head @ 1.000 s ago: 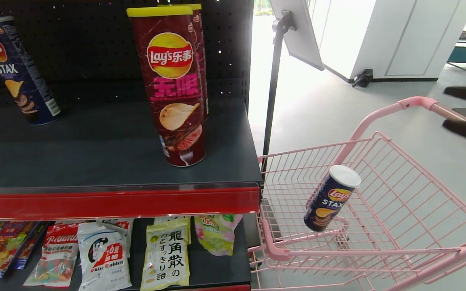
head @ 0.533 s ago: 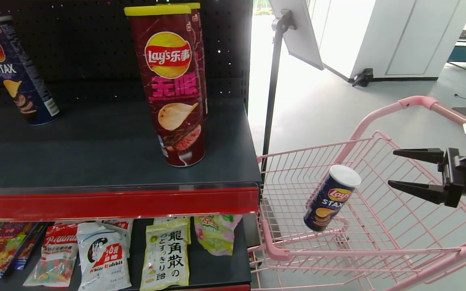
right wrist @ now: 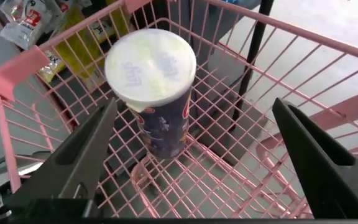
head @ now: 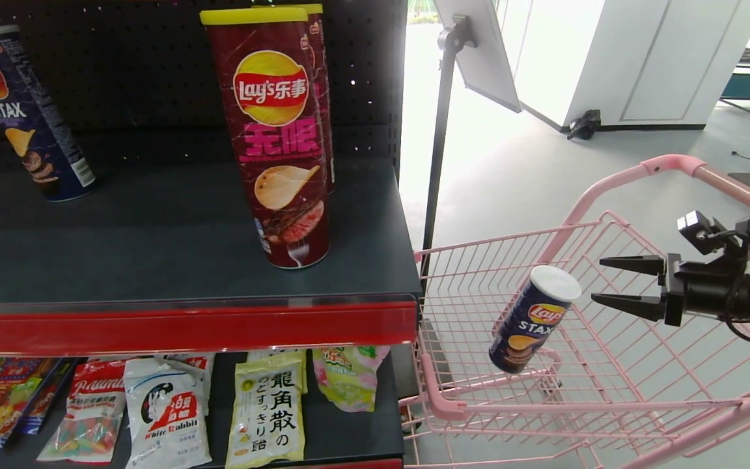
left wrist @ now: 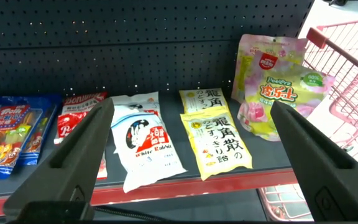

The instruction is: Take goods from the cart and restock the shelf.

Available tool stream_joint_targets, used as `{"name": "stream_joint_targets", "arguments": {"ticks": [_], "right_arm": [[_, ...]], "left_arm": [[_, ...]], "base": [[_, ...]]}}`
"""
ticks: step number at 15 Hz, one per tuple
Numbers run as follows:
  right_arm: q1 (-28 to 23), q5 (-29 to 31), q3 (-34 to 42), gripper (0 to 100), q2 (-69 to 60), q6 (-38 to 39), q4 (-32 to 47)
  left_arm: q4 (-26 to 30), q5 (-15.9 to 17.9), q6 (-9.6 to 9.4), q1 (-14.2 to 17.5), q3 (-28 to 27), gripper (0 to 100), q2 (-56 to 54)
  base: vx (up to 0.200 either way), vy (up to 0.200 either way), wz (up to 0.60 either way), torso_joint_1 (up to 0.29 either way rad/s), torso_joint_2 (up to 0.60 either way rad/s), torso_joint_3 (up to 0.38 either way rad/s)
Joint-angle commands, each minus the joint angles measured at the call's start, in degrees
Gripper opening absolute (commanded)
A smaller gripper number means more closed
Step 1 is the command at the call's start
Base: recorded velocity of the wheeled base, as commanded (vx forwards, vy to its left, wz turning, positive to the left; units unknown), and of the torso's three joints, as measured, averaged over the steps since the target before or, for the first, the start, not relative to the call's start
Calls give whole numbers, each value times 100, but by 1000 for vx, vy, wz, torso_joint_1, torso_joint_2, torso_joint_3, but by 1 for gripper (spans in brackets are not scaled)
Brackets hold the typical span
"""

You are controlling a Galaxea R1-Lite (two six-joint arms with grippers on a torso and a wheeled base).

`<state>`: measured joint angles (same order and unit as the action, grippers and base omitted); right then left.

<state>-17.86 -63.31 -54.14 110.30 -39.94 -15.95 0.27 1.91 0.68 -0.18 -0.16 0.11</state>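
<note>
Jaws apart, the right gripper point(head: 596, 280) faces a tilted navy chip can point(head: 531, 319), white-lidded, in the pink cart point(head: 669, 160).

Rear red can point(head: 324, 98) mostly hidden behind front red can point(head: 277, 143); cart point(head: 609, 407) cut by right edge

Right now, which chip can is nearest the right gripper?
The short dark-blue can with the white lid, leaning in the pink cart, before the right gripper. The tall red can and the other blue can stand on the shelf.
</note>
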Motion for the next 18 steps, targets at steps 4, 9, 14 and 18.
{"name": "stream_joint_targets", "arguments": {"ticks": [4, 9, 14, 18], "right_arm": [[28, -24, 53, 100, 378, -234, 4], [406, -200, 0, 100, 721, -251, -5], [696, -217, -35, 100, 958, -251, -5], [1162, -226, -79, 100, 1090, -208, -31]], "left_arm": [[0, 2, 2, 1, -2, 100, -2], [0, 2, 2, 1, -2, 100, -2], [8, 2, 2, 1, -2, 100, -2], [0, 2, 2, 1, -2, 100, -2]], "base": [[0, 0, 0, 0, 0, 0], [0, 0, 0, 0, 0, 0], [0, 0, 0, 0, 0, 0], [0, 0, 0, 0, 0, 0]]}}
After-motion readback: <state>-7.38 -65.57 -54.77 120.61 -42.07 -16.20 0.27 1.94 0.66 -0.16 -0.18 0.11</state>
